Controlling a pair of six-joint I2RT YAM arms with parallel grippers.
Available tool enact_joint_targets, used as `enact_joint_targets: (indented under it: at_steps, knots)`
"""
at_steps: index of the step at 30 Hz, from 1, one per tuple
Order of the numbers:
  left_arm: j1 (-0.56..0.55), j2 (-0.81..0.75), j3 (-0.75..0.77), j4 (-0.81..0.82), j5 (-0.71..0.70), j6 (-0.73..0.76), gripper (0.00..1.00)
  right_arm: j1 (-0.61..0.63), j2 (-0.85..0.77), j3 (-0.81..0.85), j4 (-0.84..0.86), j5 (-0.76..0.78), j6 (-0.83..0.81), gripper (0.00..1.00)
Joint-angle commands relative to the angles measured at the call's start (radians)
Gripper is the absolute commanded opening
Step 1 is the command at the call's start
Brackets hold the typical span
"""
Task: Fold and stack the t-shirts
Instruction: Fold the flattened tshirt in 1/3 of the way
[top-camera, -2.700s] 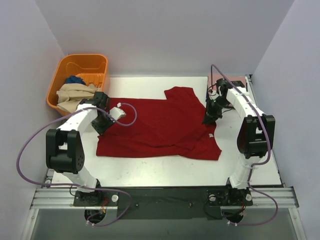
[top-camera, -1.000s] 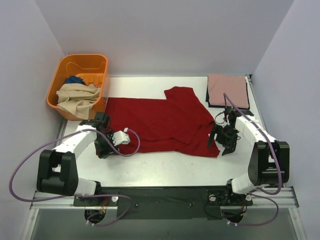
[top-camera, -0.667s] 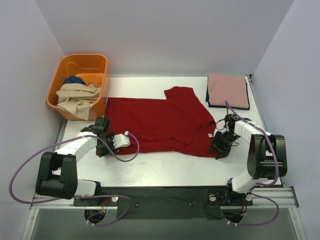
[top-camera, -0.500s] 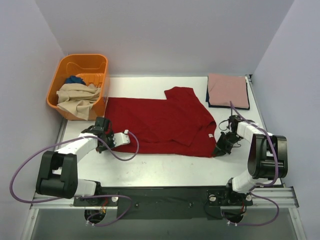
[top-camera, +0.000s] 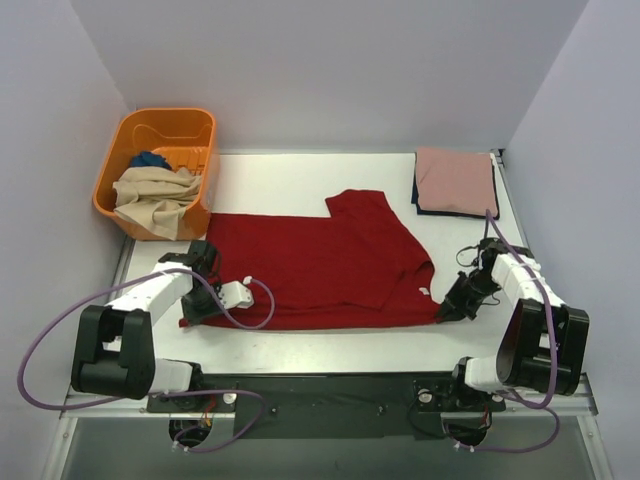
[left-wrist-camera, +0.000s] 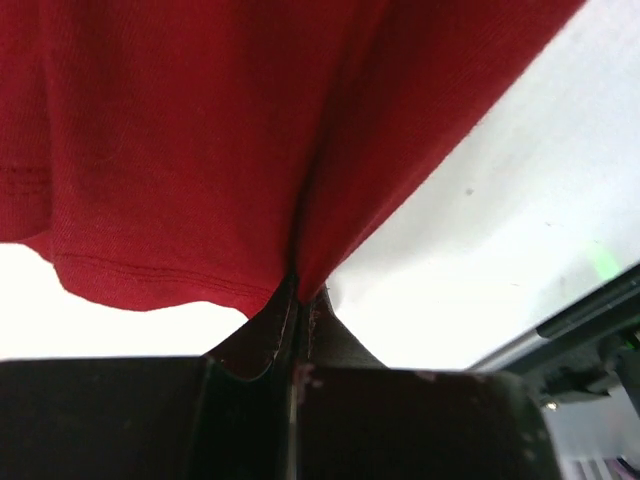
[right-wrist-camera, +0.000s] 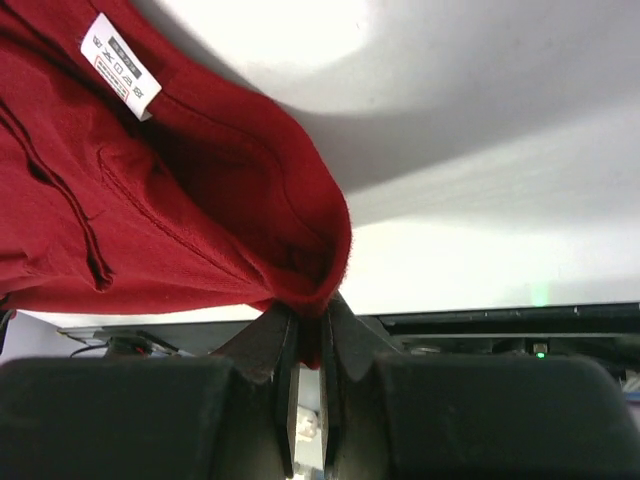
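Note:
The dark red t-shirt (top-camera: 320, 265) lies spread across the white table (top-camera: 300, 350). My left gripper (top-camera: 192, 312) is shut on its near left corner; the left wrist view shows the red cloth (left-wrist-camera: 200, 150) pinched between the jaws. My right gripper (top-camera: 447, 311) is shut on its near right corner; the right wrist view shows bunched red cloth (right-wrist-camera: 200, 220) in the jaws, with a white label (right-wrist-camera: 120, 65) away from them. A folded dusty pink shirt (top-camera: 455, 180) lies on a navy one (top-camera: 418, 205) at the back right. Beige (top-camera: 150, 195) and blue (top-camera: 150, 159) shirts lie in the basket.
The orange plastic basket (top-camera: 165, 125) stands at the back left, touching the red shirt's far left corner. White walls close in the table at the left, back and right. A metal rail (top-camera: 330, 390) runs along the near edge.
Both grippers came down the shirt's sides to its near corners, shut on them and pulled toward the near edge. The red shirt has slid nearer and its bottom edge is stretched straight.

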Motion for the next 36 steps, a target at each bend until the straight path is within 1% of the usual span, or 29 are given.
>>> enact_joint_targets:
  at_steps: [1,2,3,4,5,7,8,9,11,12,13,15,16,17,18,19,20,21,22,23,24,25,26,28,29,30,32,35,36]
  knots:
    - [0.012,-0.021,-0.027,-0.146,-0.085,0.001,0.0,-0.007,-0.045,-0.019,-0.138,0.059,0.004,0.0]
    - [0.009,-0.021,-0.027,-0.14,-0.082,0.0,0.0,-0.007,-0.037,-0.019,-0.139,0.059,0.004,0.02]
    - [0.009,-0.016,-0.026,-0.134,-0.073,-0.007,0.17,-0.007,-0.022,-0.016,-0.138,0.053,0.001,0.06]
    - [0.008,-0.014,-0.007,-0.123,-0.065,-0.01,0.25,-0.009,0.013,-0.013,-0.136,0.049,-0.014,0.12]
    - [0.006,-0.011,0.005,-0.121,-0.051,-0.01,0.39,-0.012,0.041,-0.005,-0.132,0.035,-0.026,0.13]
    - [0.003,0.002,0.063,-0.123,-0.027,-0.011,0.51,-0.021,0.111,0.004,-0.123,0.018,-0.042,0.17]
    - [0.001,0.007,0.106,-0.128,-0.019,-0.01,0.54,-0.024,0.152,0.009,-0.121,0.023,-0.045,0.28]
    - [-0.009,0.022,0.137,-0.132,-0.005,-0.007,0.59,-0.024,0.17,0.021,-0.121,0.026,-0.043,0.43]
    - [-0.037,0.045,0.221,-0.135,0.01,-0.008,0.63,-0.024,0.188,0.035,-0.123,0.026,-0.046,0.51]
    - [-0.045,0.054,0.291,-0.152,0.022,-0.013,0.64,-0.025,0.181,0.039,-0.124,0.038,-0.045,0.53]
    - [-0.07,0.079,0.372,-0.161,0.053,-0.029,0.66,-0.029,0.171,0.048,-0.132,0.05,-0.045,0.58]
    - [-0.124,0.119,0.501,-0.221,0.103,-0.071,0.66,-0.047,0.128,0.067,-0.152,0.093,-0.04,0.64]
    - [-0.143,0.131,0.543,-0.233,0.164,-0.108,0.67,-0.056,0.093,0.081,-0.159,0.13,-0.039,0.67]
    - [-0.193,0.154,0.629,-0.255,0.198,-0.123,0.68,-0.08,0.078,0.087,-0.167,0.145,-0.039,0.67]
    - [-0.218,0.162,0.663,-0.258,0.281,-0.158,0.68,-0.097,0.038,0.096,-0.17,0.167,-0.036,0.67]
    - [-0.286,0.176,0.716,-0.244,0.32,-0.183,0.68,-0.126,0.006,0.102,-0.173,0.171,-0.036,0.67]
    - [-0.327,0.183,0.731,-0.22,0.397,-0.226,0.64,-0.142,-0.007,0.113,-0.173,0.173,-0.033,0.66]
    - [-0.413,0.186,0.738,-0.148,0.432,-0.255,0.59,-0.157,-0.028,0.121,-0.172,0.171,-0.031,0.65]
    - [-0.501,0.208,0.738,-0.119,0.464,-0.305,0.5,-0.159,-0.036,0.14,-0.169,0.162,-0.03,0.63]
    - [-0.556,0.229,0.749,-0.071,0.476,-0.324,0.47,-0.15,-0.05,0.15,-0.166,0.144,-0.037,0.54]
    - [-0.657,0.28,0.76,-0.056,0.484,-0.358,0.45,-0.138,-0.057,0.165,-0.158,0.109,-0.04,0.47]
    - [-0.702,0.303,0.783,-0.013,0.483,-0.369,0.45,-0.092,-0.077,0.177,-0.158,0.105,-0.043,0.38]
    - [-0.788,0.352,0.793,0.01,0.466,-0.398,0.42,-0.057,-0.086,0.196,-0.159,0.115,-0.043,0.34]
    - [-0.86,0.419,0.836,0.084,0.502,-0.44,0.4,0.075,-0.106,0.193,-0.153,0.119,-0.021,0.22]
    - [-0.87,0.444,0.862,0.14,0.554,-0.465,0.4,0.088,-0.116,0.181,-0.14,0.081,0.01,0.18]
    - [-0.881,0.482,0.884,0.174,0.57,-0.512,0.4,0.09,-0.12,0.13,-0.098,0.06,0.025,0.1]
    - [-0.897,0.55,0.913,0.228,0.604,-0.55,0.41,0.09,-0.134,0.046,-0.036,0.052,0.072,0.0]
    - [-0.943,0.607,0.916,0.277,0.595,-0.533,0.49,0.083,-0.11,-0.063,0.035,0.082,0.088,0.0]
    - [-0.959,0.63,0.91,0.302,0.588,-0.54,0.49,0.076,-0.1,-0.076,0.069,0.075,0.085,0.0]
